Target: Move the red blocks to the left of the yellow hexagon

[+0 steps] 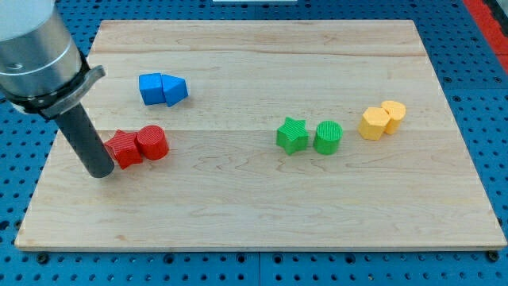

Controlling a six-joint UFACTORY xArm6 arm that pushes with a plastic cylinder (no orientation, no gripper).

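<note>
My tip (101, 172) rests on the wooden counter (262, 214) at the view's left, touching or just beside the left edge of the red star-like block (124, 148). The red cylinder (152, 143) sits immediately to that block's right, the two touching as a pair. There is no claw on this arm, only the straight dark rod, so there is nothing to release or clench.

The yellow hexagon (373, 124) lies far off at the view's right, touching a yellow heart (393, 114) just behind it to the right. Between the red pair and the yellow pair stand a green star (292, 135) and a green cylinder (328, 137), side by side. Two blue blocks (163, 89), a cube and a wedge-like piece, sit above the red ones.

As I judge it, the task has barely begun: both red blocks are well apart from the hexagon, with nearly the whole crossing left. My tip is on their left side, suited to pushing them rightward, though the green blocks stand close to the straight path and may need skirting.
</note>
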